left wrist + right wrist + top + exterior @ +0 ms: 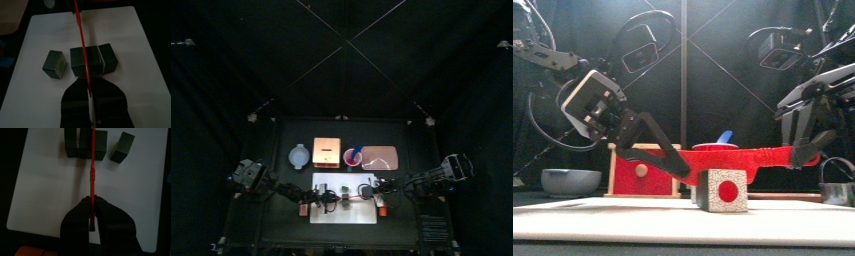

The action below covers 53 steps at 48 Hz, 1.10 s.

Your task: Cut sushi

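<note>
The white rectangular cutting board (pixel 349 197) lies flat near the front of the small black table (pixel 285 135). Behind it, toward the table's far side, stands an orange-brown wooden block (pixel 327 151) — in the front view its near face is red with a pale round spot. To one side of the block rests a small grey round bowl (pixel 298 155), low and dull-sided. To the other side sits a second tan wooden board (pixel 382 157), with a red-and-white cup at its edge — something blue pokes up from it. Black curtains (pixel 225 70) close in the table.
</note>
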Each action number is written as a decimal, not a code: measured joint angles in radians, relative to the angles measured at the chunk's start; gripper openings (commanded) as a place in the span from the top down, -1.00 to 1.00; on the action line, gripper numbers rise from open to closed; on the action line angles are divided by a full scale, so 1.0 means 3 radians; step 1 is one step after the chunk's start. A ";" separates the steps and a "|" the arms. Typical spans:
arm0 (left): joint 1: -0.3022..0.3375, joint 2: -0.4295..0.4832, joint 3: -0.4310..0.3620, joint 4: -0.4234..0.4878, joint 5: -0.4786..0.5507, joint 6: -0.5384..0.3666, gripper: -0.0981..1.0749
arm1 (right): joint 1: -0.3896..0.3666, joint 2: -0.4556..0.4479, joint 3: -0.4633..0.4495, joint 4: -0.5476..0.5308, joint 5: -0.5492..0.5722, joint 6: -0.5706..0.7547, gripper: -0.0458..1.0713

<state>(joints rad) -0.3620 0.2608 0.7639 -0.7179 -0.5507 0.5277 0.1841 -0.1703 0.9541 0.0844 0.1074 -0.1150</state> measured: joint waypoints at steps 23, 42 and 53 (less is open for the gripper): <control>0.0056 0.0031 0.0010 0.0010 0.0189 0.0000 0.42 | -0.0010 0.0215 -0.0051 0.0041 -0.0015 -0.0005 0.75; 0.0051 -0.0327 0.0041 0.0128 0.0159 0.0005 0.42 | 0.0000 -0.0245 -0.0051 -0.0056 0.0210 -0.0005 0.75; -0.0077 -0.0276 -0.0020 0.0159 0.0138 0.0000 0.42 | 0.0128 -0.0322 -0.0041 -0.0031 0.0240 0.0000 0.75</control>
<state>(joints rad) -0.3850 0.1779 0.7578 -0.6703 -0.5093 0.5277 0.2224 -0.2669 0.9419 0.0752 0.1795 -0.1150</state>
